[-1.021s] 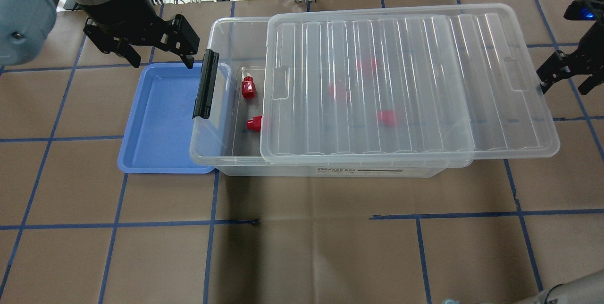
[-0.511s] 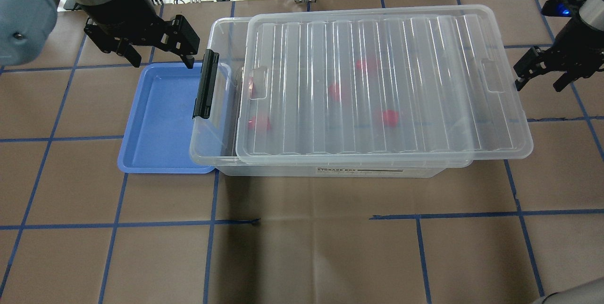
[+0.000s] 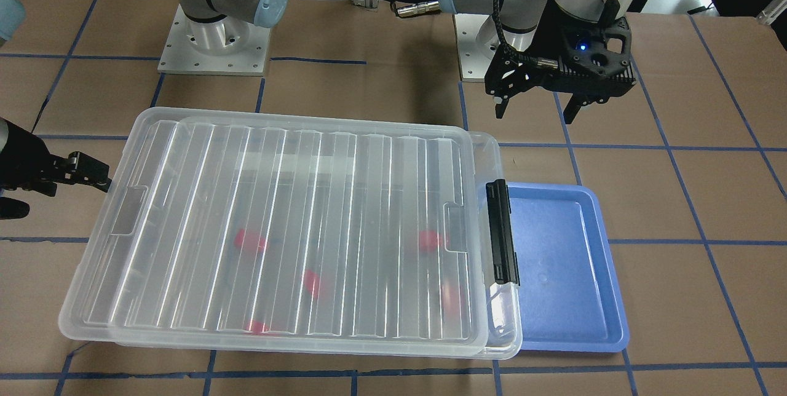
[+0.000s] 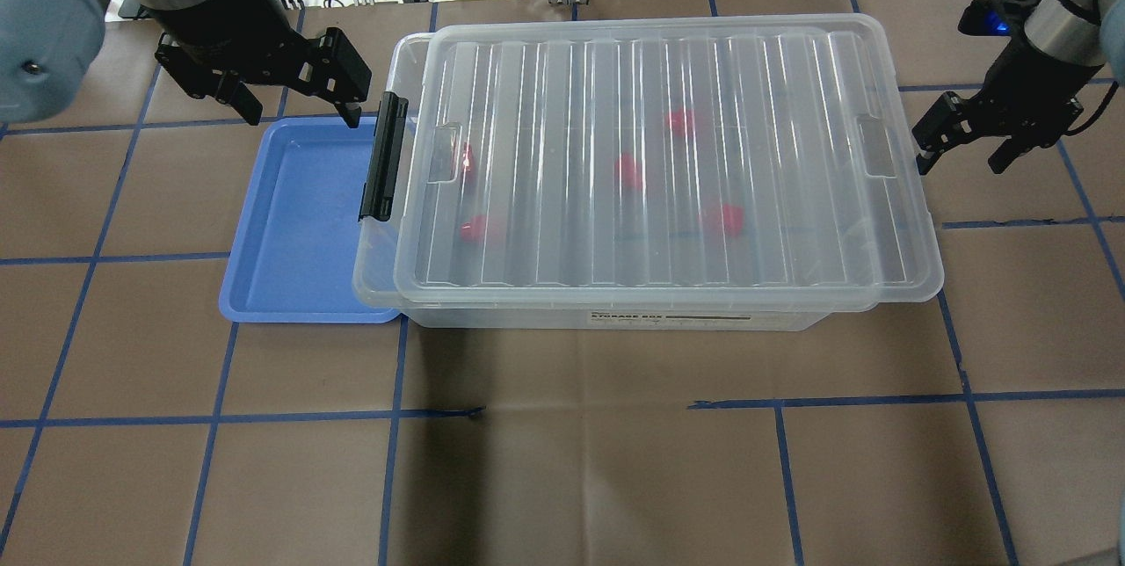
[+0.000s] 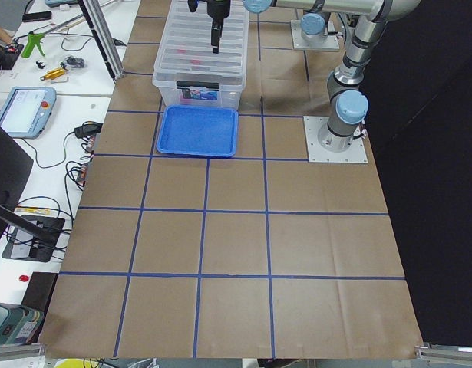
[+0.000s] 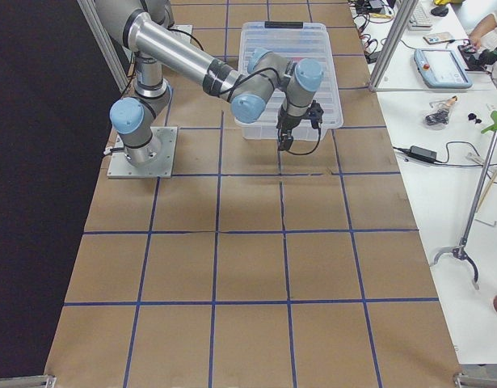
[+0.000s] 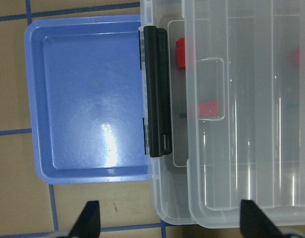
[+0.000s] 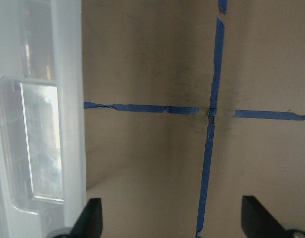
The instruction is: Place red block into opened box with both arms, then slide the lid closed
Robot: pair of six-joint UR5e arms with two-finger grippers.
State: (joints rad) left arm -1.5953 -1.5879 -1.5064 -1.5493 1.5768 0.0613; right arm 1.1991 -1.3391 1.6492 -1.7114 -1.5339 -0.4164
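Box: a clear plastic box (image 4: 615, 317) lies lengthwise on the brown, blue-taped surface (image 4: 562, 460), with a black latch (image 4: 384, 157) on the short end toward the robot's left.
Lid: the ribbed clear lid (image 4: 659, 65) lies flat on top of the box and covers nearly all of it. A narrow strip stays open at the latch end, and the lid overhangs the opposite end a little.
Red blocks: five red blocks (image 4: 628, 170) lie inside the box on its floor, scattered apart. They show blurred through the lid, and two of them are near the latch end.
Blue tray: a shallow blue tray (image 4: 299, 223) sits on the surface beside the latch end, partly tucked under the box's rim.
Left end effector: the left end effector (image 4: 299, 109) hangs above the far edge of the tray, apart from the box. Its fingers are spread wide and hold nothing.
Right end effector: the right end effector (image 4: 962, 163) is at the lid's overhanging short end with its fingers apart and nothing between them. One finger is right at the lid's edge, and whether it touches cannot be told.
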